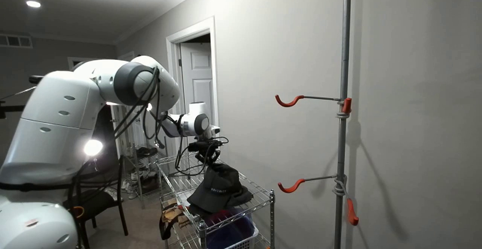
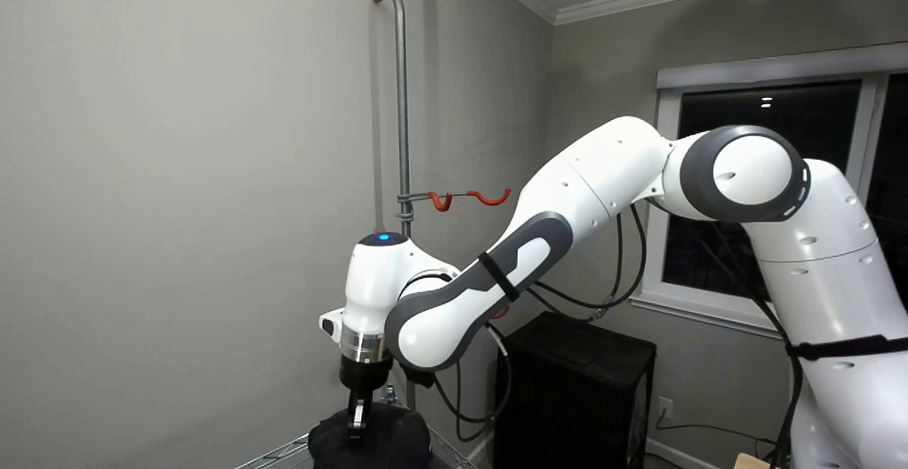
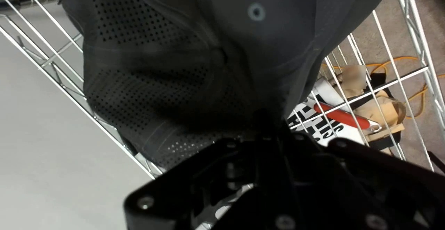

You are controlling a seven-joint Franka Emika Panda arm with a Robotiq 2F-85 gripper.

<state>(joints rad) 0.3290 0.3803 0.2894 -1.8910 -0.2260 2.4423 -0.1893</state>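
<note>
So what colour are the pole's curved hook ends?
Red; the hook ends show best in an exterior view.

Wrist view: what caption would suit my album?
A black gripper pinches a dark cap over a wire rack, with a red handle showing through.

One recessed ceiling light [image 1: 33, 4] and one glaring white light [image 1: 93, 147], both in an exterior view; soft shadows on grey wall [image 1: 271, 60]; wrist view dark, gripper [image 3: 270, 122] underexposed, blurred.
</note>
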